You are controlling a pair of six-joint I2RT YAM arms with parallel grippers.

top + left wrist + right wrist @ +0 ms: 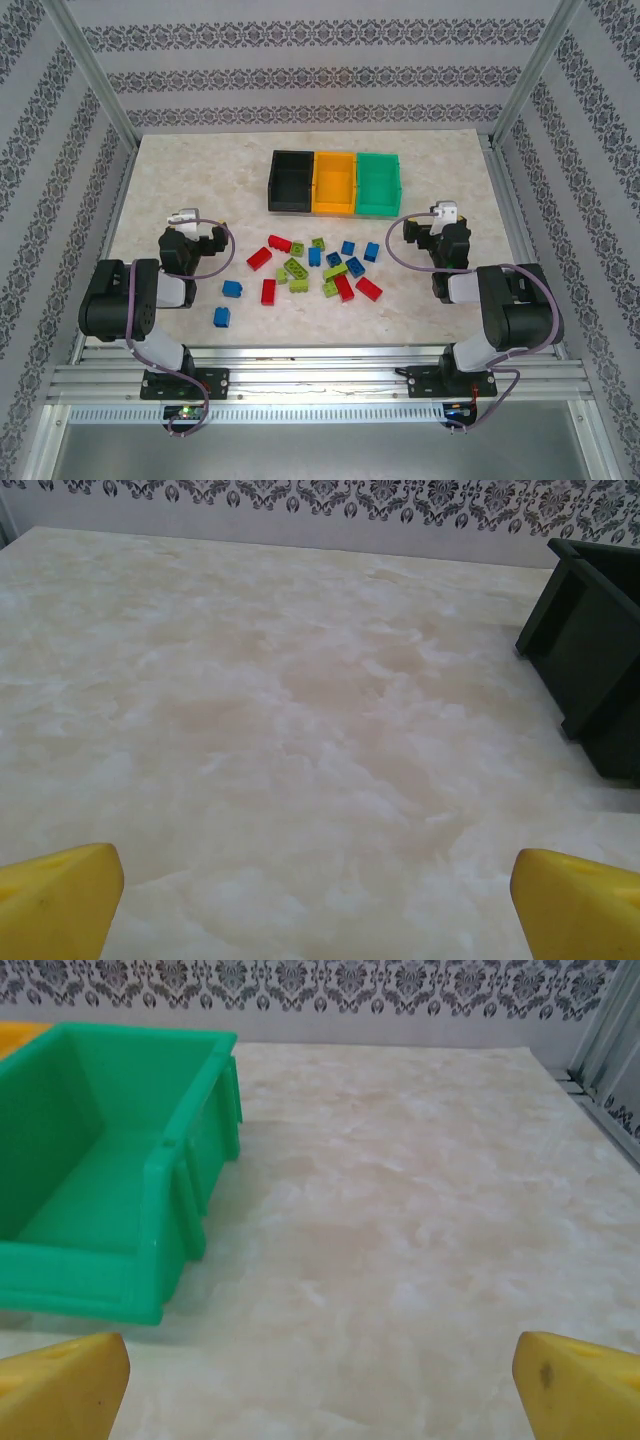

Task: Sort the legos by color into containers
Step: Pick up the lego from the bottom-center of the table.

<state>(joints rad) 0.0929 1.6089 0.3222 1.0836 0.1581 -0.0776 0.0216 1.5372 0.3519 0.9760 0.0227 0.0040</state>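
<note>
Folded back at the near edge of the bench (180, 170), both arms rest with their grippers pointing away from the bases. The left gripper (214, 234) is left of the pile and the right gripper (411, 232) is right of it. Neither touches anything. The legos (294, 267) lie loose on the bench between the two grippers, red, blue and lime green mixed together, and two blue ones sit apart towards the left arm. Beyond them the containers stand in a touching row: black bin (291, 190), orange-yellow bin (334, 185), green bin (378, 185). No brick is inside any of them.

From the left wrist, the left gripper (318, 905) is spread wide, its yellow fingertips (60, 900) at the two bottom corners over bare bench (280, 710). The black bin (595, 670) is at the right edge.

From the right wrist, the right gripper (320, 1385) is likewise spread wide and holds nothing. The green bin (100, 1190) is ahead on the left, and a sliver of the orange-yellow bin (15, 1035) shows behind it.
</note>
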